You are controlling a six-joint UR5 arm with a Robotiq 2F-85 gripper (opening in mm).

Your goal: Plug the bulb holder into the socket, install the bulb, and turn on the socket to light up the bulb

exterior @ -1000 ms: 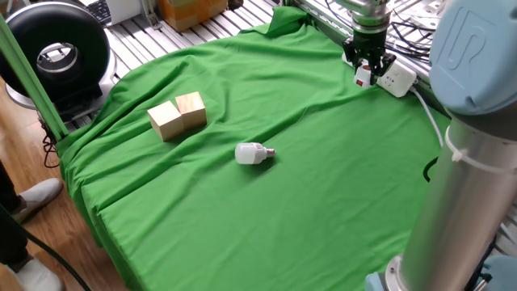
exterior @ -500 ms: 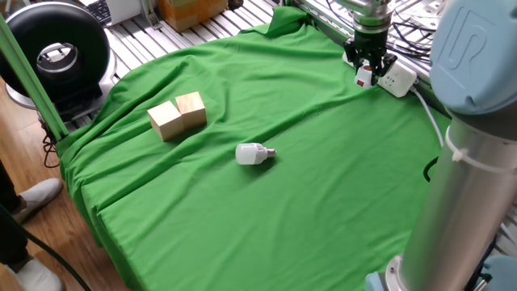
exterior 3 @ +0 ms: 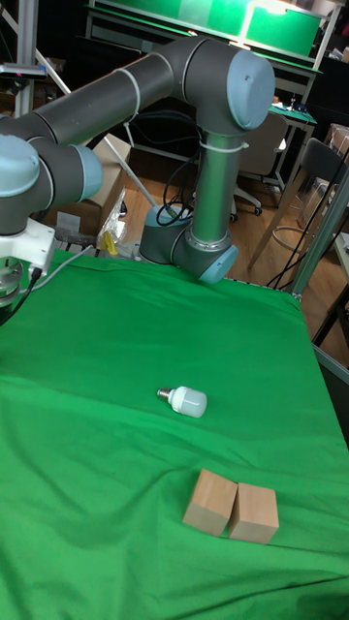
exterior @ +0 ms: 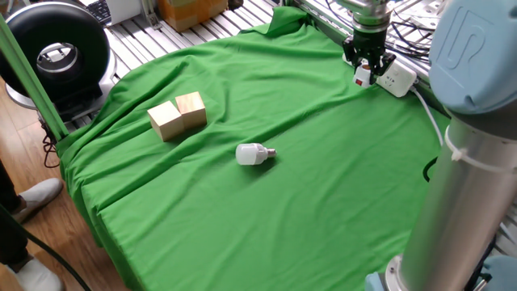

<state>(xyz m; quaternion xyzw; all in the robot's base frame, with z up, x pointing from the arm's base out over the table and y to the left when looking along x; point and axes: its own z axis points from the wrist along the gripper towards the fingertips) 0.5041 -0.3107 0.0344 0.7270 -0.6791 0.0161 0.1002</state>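
**Adapter at the strip, bulb waiting**

At the tabletop's far right corner, the gripper (exterior: 369,66) clamps the bulb holder (exterior: 363,78) at the socket (exterior: 395,79). Misaligned prongs could jam or shove the strip. The bulb (exterior: 253,153) lies mid-table.

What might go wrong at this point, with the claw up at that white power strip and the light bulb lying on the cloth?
1. The gripper presses the bulb holder at the socket, which lies loose near the cloth's edge; it may slide rather than take the prongs.
2. The bulb lies on its side on the green cloth, so it may roll when grasped.
3. The white cable runs close to the arm and may snag.
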